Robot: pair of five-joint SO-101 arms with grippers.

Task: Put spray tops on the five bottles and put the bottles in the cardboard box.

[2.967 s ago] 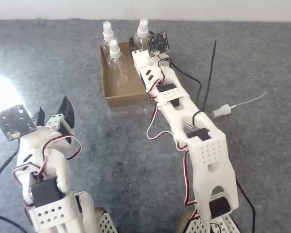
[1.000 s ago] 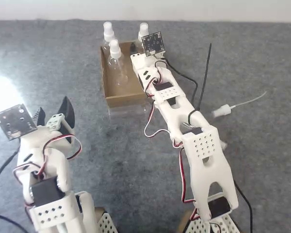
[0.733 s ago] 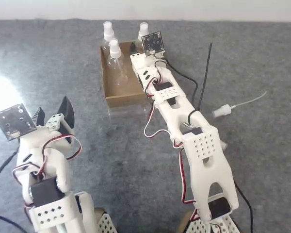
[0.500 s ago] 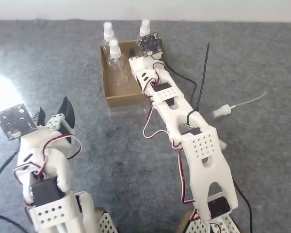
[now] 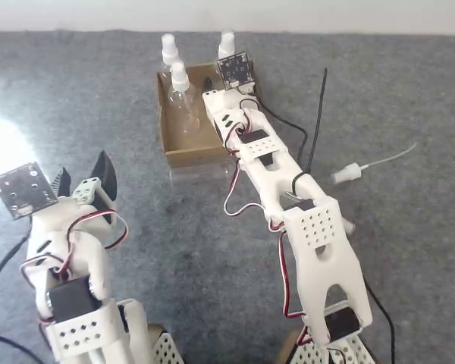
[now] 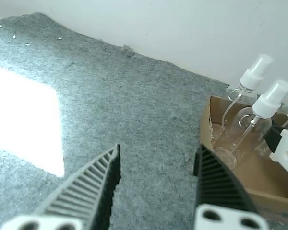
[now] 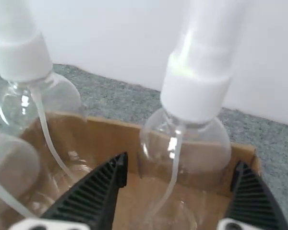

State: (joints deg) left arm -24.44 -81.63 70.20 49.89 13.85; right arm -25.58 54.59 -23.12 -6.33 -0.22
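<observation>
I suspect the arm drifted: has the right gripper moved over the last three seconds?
Yes. Seen from above, the right gripper has shifted slightly lower at the cardboard box.

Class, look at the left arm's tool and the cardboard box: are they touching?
Apart. The high view shows the left tool, open, well short of the cardboard box, with a plain stretch of grey mat between them.

Clear bottles, white spray tops, brown cardboard box, mottled grey table
</observation>
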